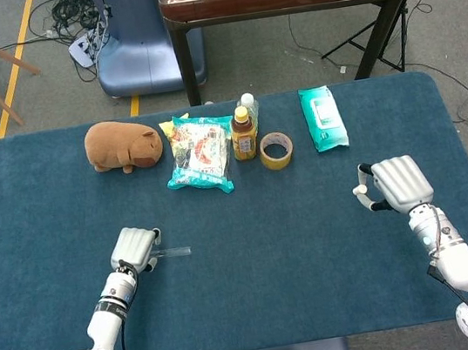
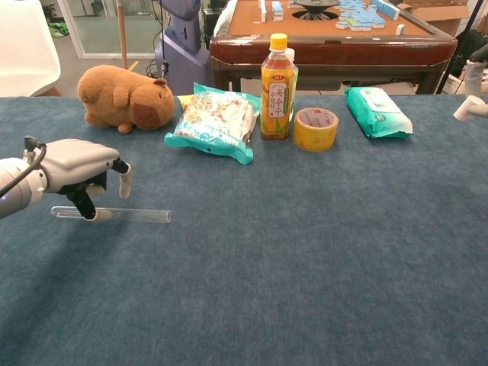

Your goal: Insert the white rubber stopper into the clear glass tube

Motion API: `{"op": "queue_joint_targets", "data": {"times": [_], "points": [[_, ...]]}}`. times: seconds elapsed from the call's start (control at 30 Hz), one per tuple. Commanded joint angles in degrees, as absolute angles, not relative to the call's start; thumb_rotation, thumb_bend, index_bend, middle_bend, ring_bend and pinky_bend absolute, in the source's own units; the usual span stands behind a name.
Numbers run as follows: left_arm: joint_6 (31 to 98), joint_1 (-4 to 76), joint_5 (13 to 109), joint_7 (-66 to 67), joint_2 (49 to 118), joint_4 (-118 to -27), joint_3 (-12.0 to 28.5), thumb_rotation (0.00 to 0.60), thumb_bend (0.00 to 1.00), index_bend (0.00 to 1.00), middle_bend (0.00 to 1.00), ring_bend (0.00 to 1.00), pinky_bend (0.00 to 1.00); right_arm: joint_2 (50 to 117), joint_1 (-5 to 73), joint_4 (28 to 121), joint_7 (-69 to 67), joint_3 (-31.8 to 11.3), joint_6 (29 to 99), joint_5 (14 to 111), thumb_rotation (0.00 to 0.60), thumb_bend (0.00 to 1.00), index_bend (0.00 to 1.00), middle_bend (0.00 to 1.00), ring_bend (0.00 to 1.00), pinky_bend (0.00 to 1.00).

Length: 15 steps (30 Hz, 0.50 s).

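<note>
The clear glass tube (image 2: 114,215) lies flat on the blue table cloth at the front left; the head view shows its right part (image 1: 175,252). My left hand (image 2: 75,168) hovers over the tube's left end, one fingertip (image 2: 97,215) touching it and another finger raised off it. The tube is not lifted. From behind, in the head view, my right hand (image 1: 400,184) is at the right side of the table, thumb toward the middle. The chest view catches only its white tip (image 2: 467,108) at the right edge. I cannot make out the white rubber stopper anywhere.
Along the back of the table (image 1: 316,251) stand a brown plush animal (image 2: 122,97), a snack bag (image 2: 213,120), an orange-capped drink bottle (image 2: 277,88), a yellow tape roll (image 2: 316,128) and a green wipes pack (image 2: 377,111). A wooden table stands behind.
</note>
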<state>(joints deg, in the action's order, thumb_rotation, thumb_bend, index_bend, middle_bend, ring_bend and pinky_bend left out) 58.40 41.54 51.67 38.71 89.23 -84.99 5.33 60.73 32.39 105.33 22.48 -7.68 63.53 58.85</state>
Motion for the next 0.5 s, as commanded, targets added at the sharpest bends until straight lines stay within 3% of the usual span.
{"op": "queue_joint_targets", "data": {"times": [0.03,0.5], "points": [[58.22,41.44,51.14,38.84,89.25,-84.87,5.05,0.6,0.25,0.44,0.97,1.0,0.99,60.81,32.36,105.25,22.42,-7.72,63.45,58.85,0.583,0.42,0.64,1.0,1.0,1.0],[57.52,41.2,50.87,36.29,90.32,-83.25,5.36,0.6,0.25,0.47,0.98,1.0,1.0,61.09,32.3,104.97,22.54,-7.92,62.9,58.28,0.582,0.42,0.64,1.0,1.0,1.0]]}}
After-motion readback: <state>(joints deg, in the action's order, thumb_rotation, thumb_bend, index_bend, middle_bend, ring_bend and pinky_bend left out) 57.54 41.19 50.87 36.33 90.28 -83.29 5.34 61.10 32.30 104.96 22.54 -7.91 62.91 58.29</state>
